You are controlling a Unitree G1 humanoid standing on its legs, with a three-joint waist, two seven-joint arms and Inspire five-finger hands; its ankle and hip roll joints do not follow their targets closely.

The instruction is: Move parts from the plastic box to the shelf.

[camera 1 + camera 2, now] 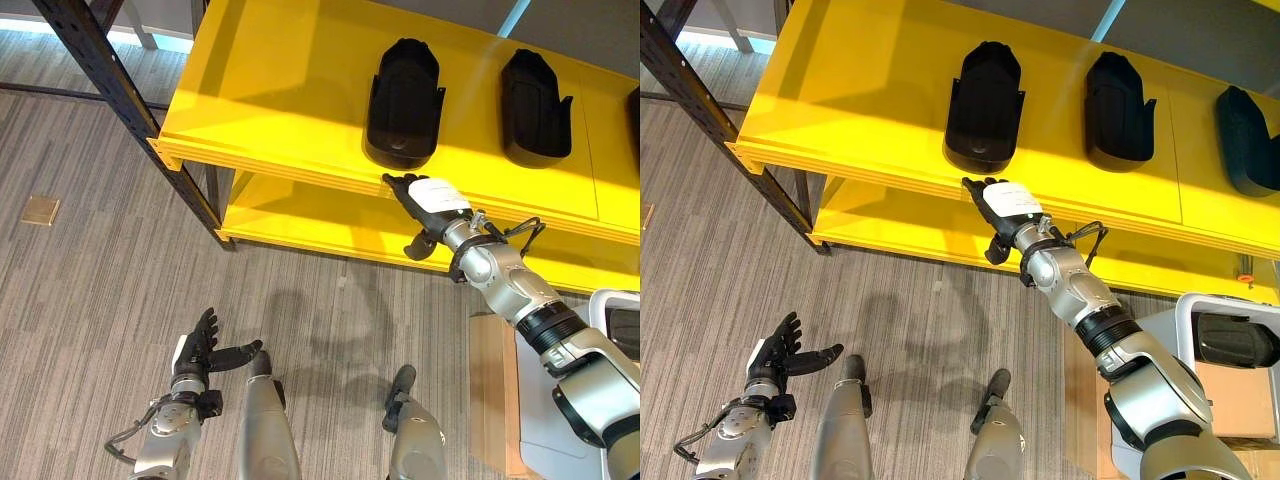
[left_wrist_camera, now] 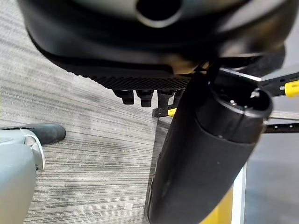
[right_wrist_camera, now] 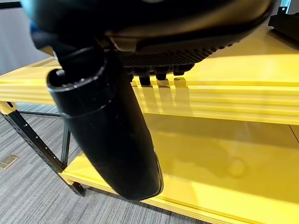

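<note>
Left eye view: the right hand [image 1: 428, 203] reaches to the front edge of the yellow shelf [image 1: 270, 100], fingers straight and spread, holding nothing. A black part [image 1: 403, 103] stands on the top board just beyond its fingertips, close but apart from them. It is a dark, glossy moulded shell, rounded at the far end and wider toward the shelf edge. A second black part [image 1: 534, 108] of the same shape stands further along the board. The left hand [image 1: 203, 346] hangs low over the grey striped floor [image 1: 90, 300], fingers loose and apart, empty.

Right eye view: a third black part [image 1: 1246, 140] stands at the far end of the same board. A plastic box [image 1: 1230, 345] with a pale rim and a dark inside sits beside the right arm.

Left wrist view: the fingers [image 2: 140, 95] hang relaxed above the floor.

Right wrist view: the straight fingertips [image 3: 161, 73] sit at the shelf's front edge, above the bare lower board [image 3: 224, 163].
</note>
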